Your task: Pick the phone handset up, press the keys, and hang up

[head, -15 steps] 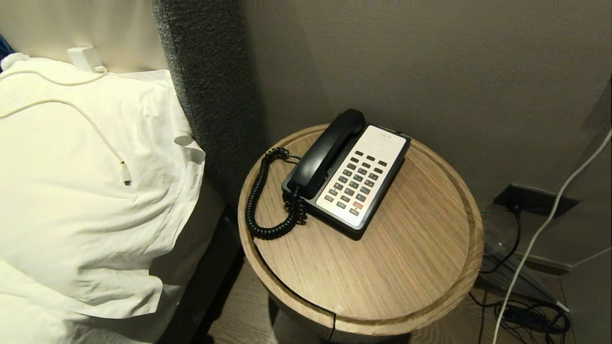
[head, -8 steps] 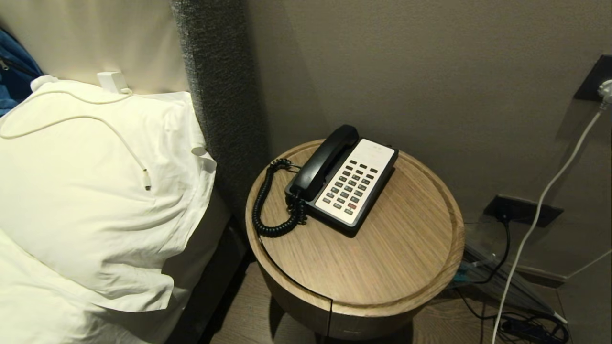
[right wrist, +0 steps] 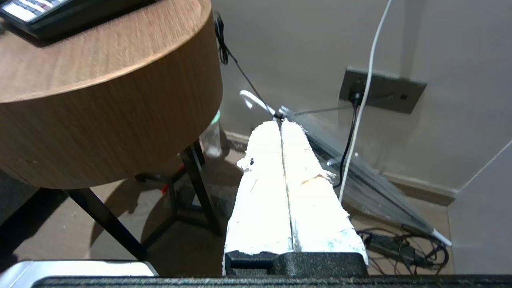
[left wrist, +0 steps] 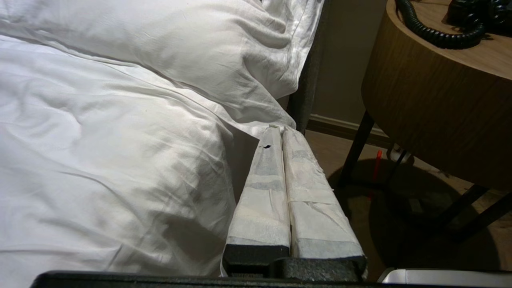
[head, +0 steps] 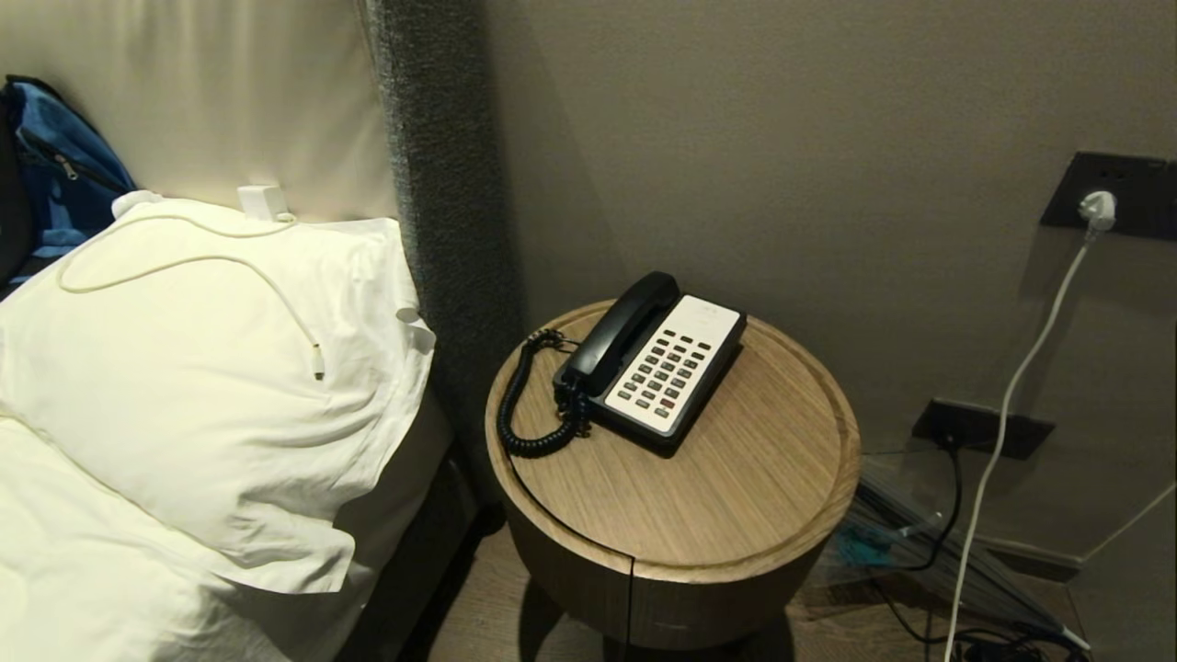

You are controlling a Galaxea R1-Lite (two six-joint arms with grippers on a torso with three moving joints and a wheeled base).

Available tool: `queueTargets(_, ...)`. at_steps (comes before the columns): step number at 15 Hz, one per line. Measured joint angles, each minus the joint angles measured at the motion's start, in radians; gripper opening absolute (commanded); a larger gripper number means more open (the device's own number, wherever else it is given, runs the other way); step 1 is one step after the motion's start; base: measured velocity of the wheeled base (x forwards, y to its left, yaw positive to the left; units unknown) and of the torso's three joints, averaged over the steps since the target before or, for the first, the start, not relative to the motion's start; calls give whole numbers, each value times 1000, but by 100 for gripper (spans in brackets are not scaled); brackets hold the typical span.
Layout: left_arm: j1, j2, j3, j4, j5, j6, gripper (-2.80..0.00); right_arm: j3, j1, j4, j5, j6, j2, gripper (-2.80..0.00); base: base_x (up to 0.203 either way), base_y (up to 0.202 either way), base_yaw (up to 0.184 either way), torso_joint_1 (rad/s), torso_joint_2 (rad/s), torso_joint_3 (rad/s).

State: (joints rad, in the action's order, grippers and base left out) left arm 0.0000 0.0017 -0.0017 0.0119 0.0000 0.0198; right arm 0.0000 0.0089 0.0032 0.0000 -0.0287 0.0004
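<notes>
Left gripper (left wrist: 282, 129): fingers (left wrist: 264, 188) pressed flat together, nothing between them, hanging low beside the bed (left wrist: 100, 140) and below the rim of the table (left wrist: 432, 120). Right gripper (right wrist: 281, 122): likewise clamped on nothing, low at the table's other side, above the floor cables (right wrist: 400, 248). Both parked down and out of the head view, probably to keep clear now that the work is done. Handset (head: 618, 333): cradled along the left edge of the base (head: 664, 375), upright end toward the wall, hung up; placed so because the call is over, and well apart from either gripper. Cord (head: 529, 405) looped loosely on the wood to the left of the base, slack enough, by the look of it, to allow a lift. Count: one handset, one base, one coiled cord, one round table, two grippers, one pillow (head: 202, 368) with one thin white cable (head: 230, 267) lying across it, one white plug (head: 1096, 210) in a wall socket. Keys too small to count reliably. Every step of the task now done.
</notes>
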Motion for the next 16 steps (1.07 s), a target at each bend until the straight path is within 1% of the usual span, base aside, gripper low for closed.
queueTargets(8,0,0,0,0,0,1,-280,0,0,0,0,0,0,-280,0,0,0,3,2,203)
queueTargets(16,0,0,0,-1,-1,9,-280,0,0,0,0,0,0,-280,0,0,0,1,2,28)
